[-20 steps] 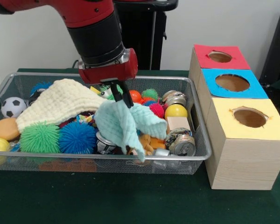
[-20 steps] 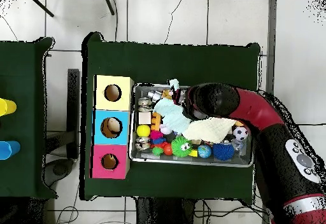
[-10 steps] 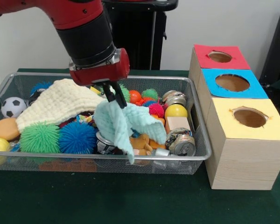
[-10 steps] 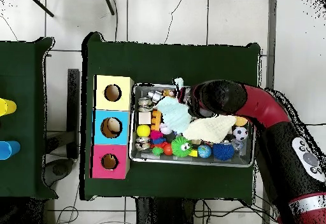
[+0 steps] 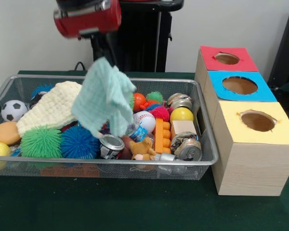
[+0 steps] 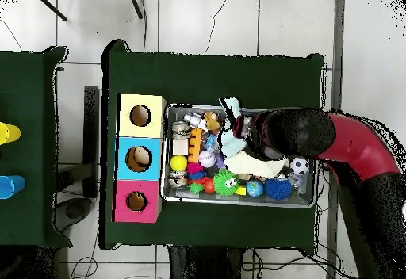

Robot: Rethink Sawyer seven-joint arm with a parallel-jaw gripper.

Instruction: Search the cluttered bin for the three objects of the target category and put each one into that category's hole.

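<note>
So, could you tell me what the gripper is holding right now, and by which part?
The gripper holds a pale green cloth by its top edge, hanging above the wire basket.

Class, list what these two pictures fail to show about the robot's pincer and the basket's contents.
- Pincer: front view, blurred against a dark stand; overhead, under the arm.
- Toys behind the hanging mint-green woven cloth: front view.

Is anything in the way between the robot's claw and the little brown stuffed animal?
Yes. The gripper holds a mint-green cloth that hangs between it and the brown plush toy, which lies uncovered in the basket beside a can.
</note>
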